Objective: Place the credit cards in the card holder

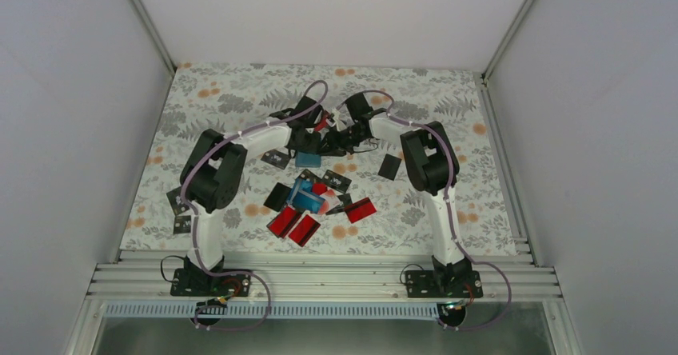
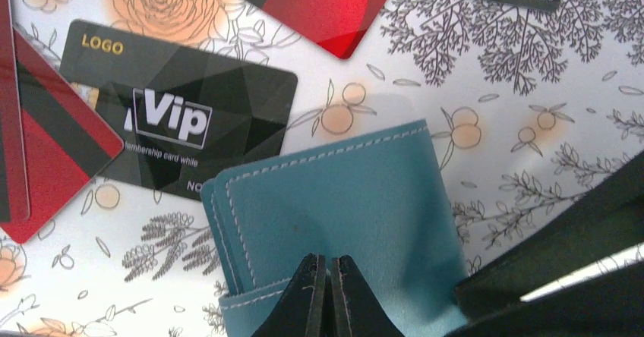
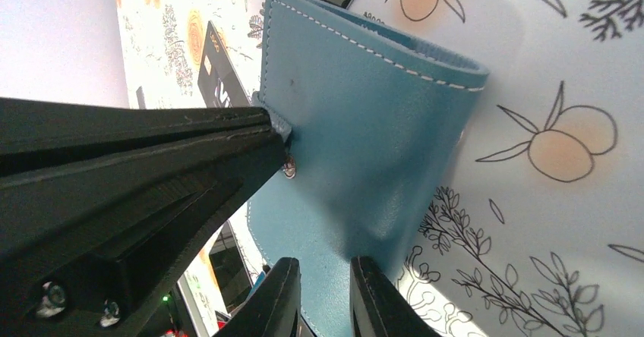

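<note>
Teal-blue stitched soft card holder (image 2: 342, 193): light, floppy; grip the stitched edges. Left gripper (image 2: 328, 267) clamped on its tab. Right gripper (image 3: 325, 276) narrow at a flap, possibly pinching, cannot tell.

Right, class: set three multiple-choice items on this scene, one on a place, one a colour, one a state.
1. Where is the black Vip card relative to the card holder? A inside it; B beside it, on the cloth; C on top of it.
2. What colour is the card holder? A red; B teal blue; C black.
3. How is the left gripper? A wide open; B shut on a red card; C shut on the card holder.
Key: B, it lies flat on the cloth; B, its stitched cover is teal; C, its fingers pinch the holder's edge.
</note>
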